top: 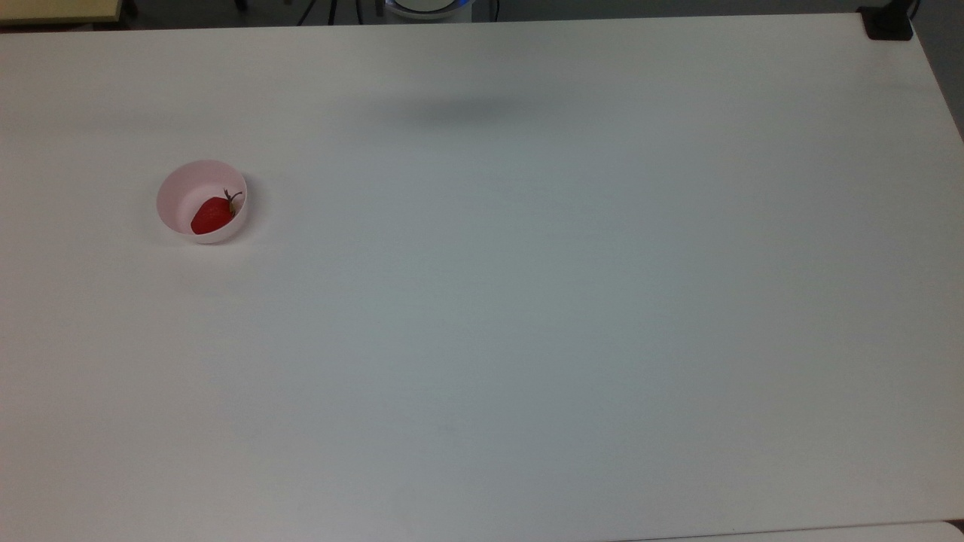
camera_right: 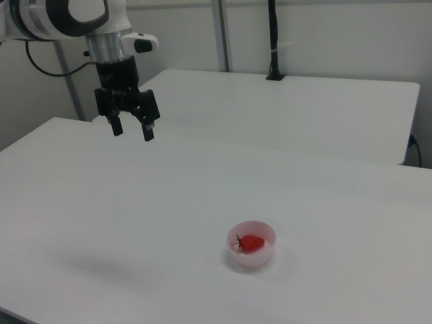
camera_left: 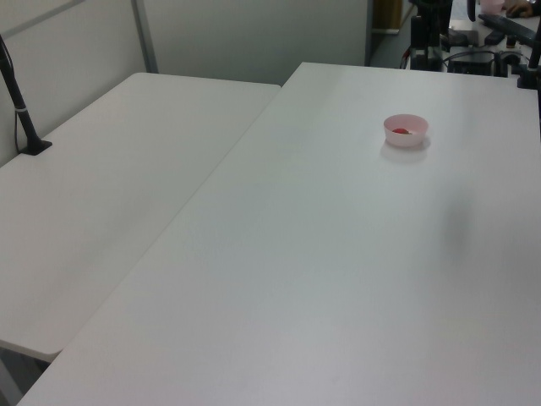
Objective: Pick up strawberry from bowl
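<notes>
A pale pink bowl [top: 200, 176] stands on the white table at the top view's left, and a bright red strawberry [top: 211, 215] with a dark stem lies inside it. The bowl [camera_left: 406, 134] and strawberry [camera_left: 401, 131] also sit far back in the left view. In the right view the bowl [camera_right: 251, 260] holds the strawberry [camera_right: 252, 243] near the front. My gripper [camera_right: 132, 130] hangs open and empty high above the table at the right view's upper left, well away from the bowl.
A second white table [camera_left: 110, 186] adjoins at the left view's left, with a black pole mount [camera_left: 34, 145] on it. A black clamp [top: 887, 24] sits at the top view's far right corner. The arm's shadow [top: 459, 111] falls on the table [top: 527, 301].
</notes>
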Available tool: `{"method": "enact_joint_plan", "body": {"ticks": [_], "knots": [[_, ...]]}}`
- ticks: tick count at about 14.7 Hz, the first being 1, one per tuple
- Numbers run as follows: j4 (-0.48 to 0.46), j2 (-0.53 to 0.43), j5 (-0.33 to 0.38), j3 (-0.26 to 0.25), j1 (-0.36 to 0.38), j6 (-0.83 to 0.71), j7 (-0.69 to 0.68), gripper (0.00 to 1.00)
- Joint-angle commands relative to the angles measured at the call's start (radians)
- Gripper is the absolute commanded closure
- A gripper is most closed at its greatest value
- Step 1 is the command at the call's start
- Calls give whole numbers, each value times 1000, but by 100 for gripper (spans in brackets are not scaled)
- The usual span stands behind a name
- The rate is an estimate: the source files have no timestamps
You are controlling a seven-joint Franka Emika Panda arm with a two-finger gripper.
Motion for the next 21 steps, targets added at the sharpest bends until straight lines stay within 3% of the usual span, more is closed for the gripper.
{"method": "enact_joint_plan", "body": {"ticks": [1, 6, 10, 14, 19, 21], "knots": [[-11, -16, 0, -18, 11, -10, 2, 0], [-10, -14, 0, -22, 8, -7, 0, 0], [-7, -8, 3, -25, -37, 24, 2, 0], [-14, 24, 26, -28, -124, 88, 0, 0], [-19, 151, 42, -28, -231, 224, 13, 0], [-25, 213, 69, -28, -281, 315, 17, 13]]}}
